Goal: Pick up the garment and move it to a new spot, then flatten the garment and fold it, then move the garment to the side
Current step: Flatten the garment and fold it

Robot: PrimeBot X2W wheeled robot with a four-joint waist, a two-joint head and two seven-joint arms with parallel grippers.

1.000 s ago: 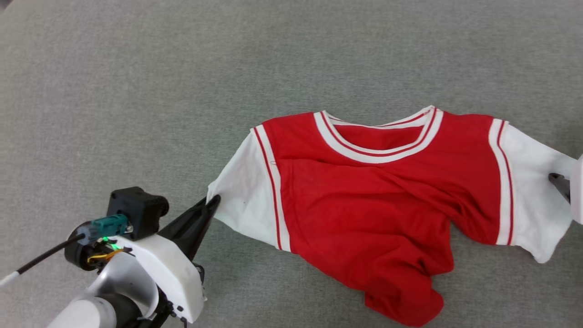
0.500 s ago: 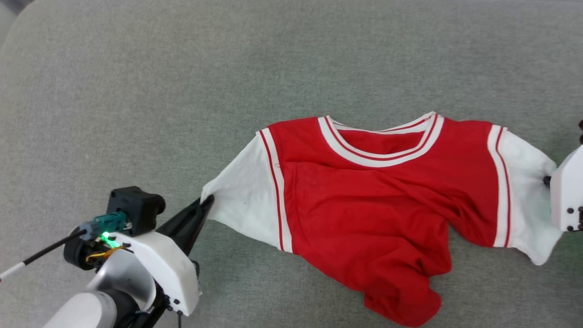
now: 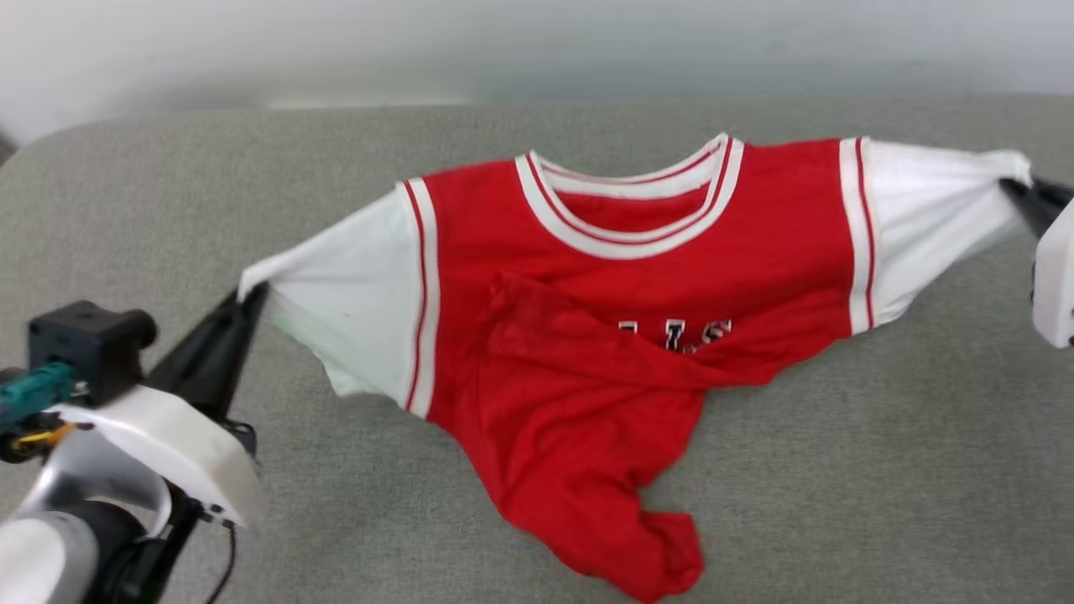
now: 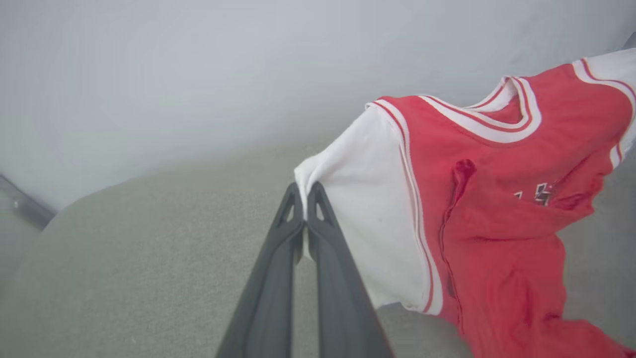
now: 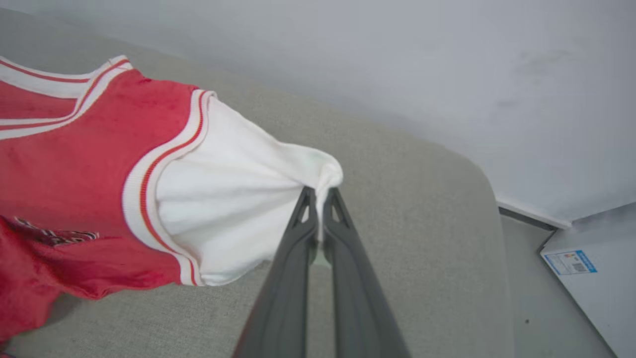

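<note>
Jersey: thin red jersey, strung between my two grippers across the middle of the head view. Its white sleeves are drawn to points at 9 and 3 o'clock.
Drape: the lower body sags crumpled toward 6 o'clock onto the pad, and a soft fold covers part of the black lettering.
Left gripper: my left gripper is clamped on the sleeve tip at 9 o'clock.
Right gripper: my right gripper pinches the other sleeve tip, fingers pressed together.
Pad: grey, coarse-woven pad with rounded corners.
Around: pale wall at 12 o'clock. In the right wrist view a white box with a blue label sits at 4 o'clock, apart from the pad.
</note>
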